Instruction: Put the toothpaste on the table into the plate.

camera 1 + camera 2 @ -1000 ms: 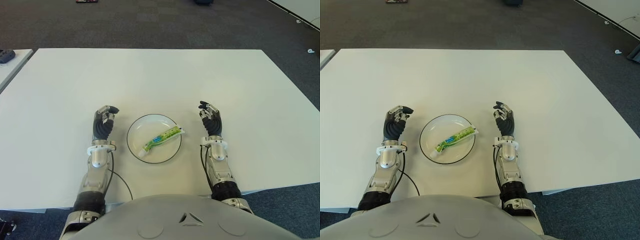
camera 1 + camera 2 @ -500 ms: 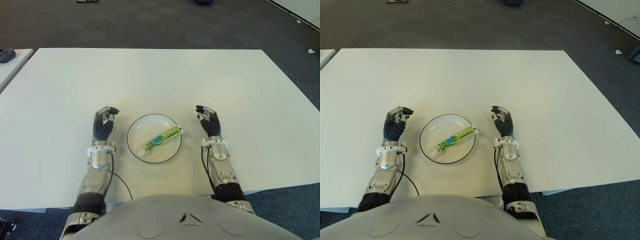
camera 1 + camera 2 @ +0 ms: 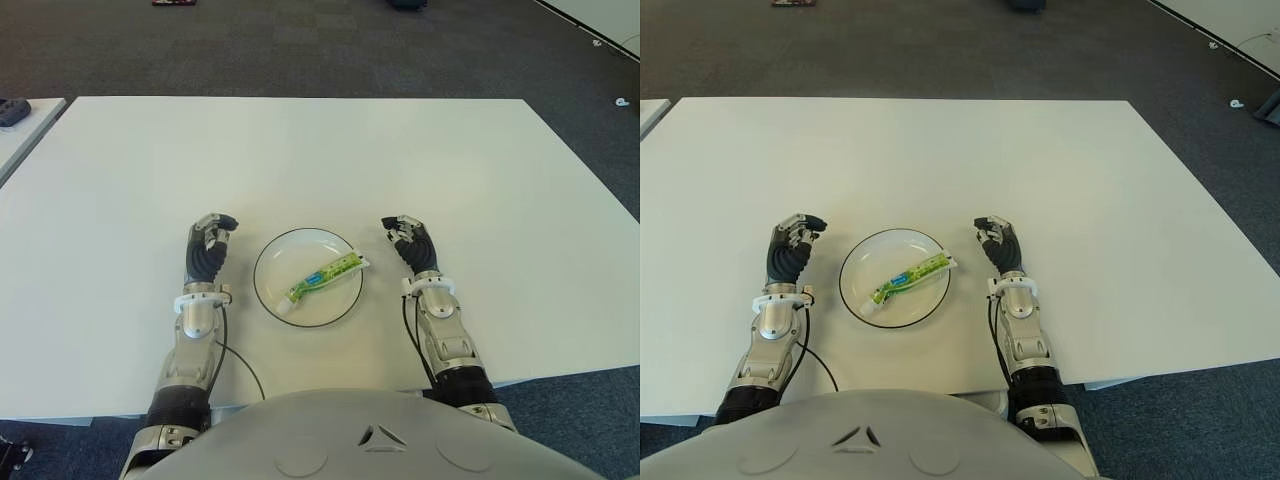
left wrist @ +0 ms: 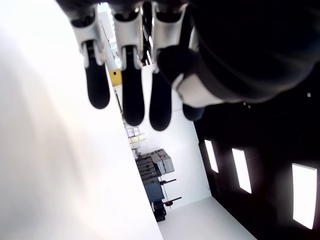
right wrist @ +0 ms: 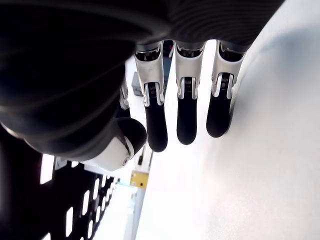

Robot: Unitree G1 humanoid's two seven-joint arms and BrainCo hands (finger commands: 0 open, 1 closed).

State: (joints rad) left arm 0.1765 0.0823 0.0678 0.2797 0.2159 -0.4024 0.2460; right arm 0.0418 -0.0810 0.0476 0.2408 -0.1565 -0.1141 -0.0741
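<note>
A green and white toothpaste tube (image 3: 322,276) lies slantwise inside the round white plate (image 3: 287,250), its crimped end poking over the right rim. The plate sits on the white table (image 3: 320,160) near the front edge. My right hand (image 3: 402,232) is just right of the plate, leaning toward the tube's end but apart from it. In its wrist view, the fingers (image 5: 178,120) hang loosely over the bare tabletop and hold nothing. My left hand (image 3: 214,230) shows left of the plate, and its fingers (image 4: 132,102) are relaxed and empty too.
A second white table (image 3: 18,135) with a dark object (image 3: 12,108) on it stands at the far left. Dark carpet (image 3: 300,45) surrounds the table. A thin black cable (image 3: 243,366) runs beside my left forearm. The table's front edge is close to my body.
My right hand has shifted left toward the plate and tilted inward. The left hand, plate and toothpaste have not moved.
</note>
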